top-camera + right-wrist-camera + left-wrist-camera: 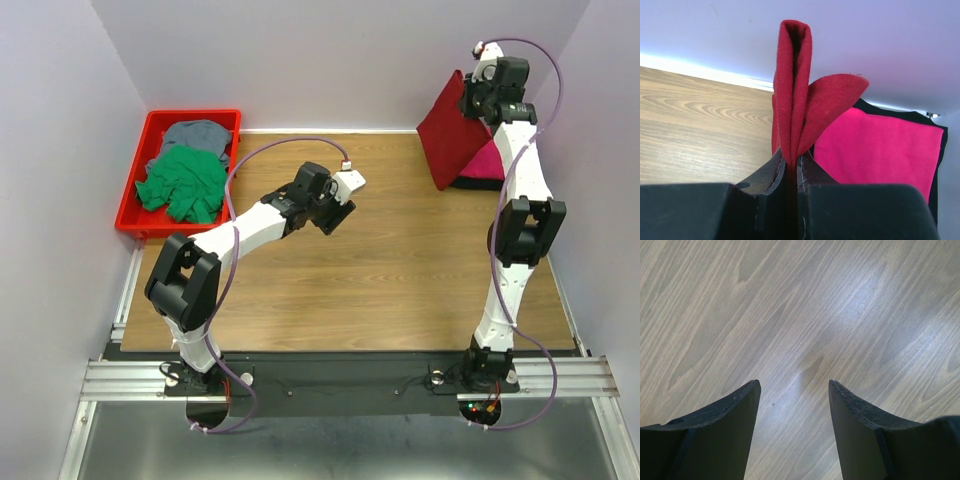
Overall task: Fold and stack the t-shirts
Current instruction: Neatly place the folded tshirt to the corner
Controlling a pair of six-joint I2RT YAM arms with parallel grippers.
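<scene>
My right gripper (468, 98) (792, 159) is shut on a folded edge of the dark red t-shirt (448, 135) (795, 85), lifted at the back right so the cloth hangs down like a tent. Under it lie a folded bright pink t-shirt (487, 160) (875, 147) and a black one (936, 170) beneath that. A green t-shirt (185, 185) and a grey t-shirt (198, 133) lie crumpled in the red tray (135, 185) at the back left. Over the bare wooden table (805, 315), near the middle, my left gripper (338, 213) (794, 382) hangs open and holds nothing.
White walls close in the table on the left, back and right. The red tray sits against the left wall. A metal rail (340, 375) runs along the near edge by the arm bases.
</scene>
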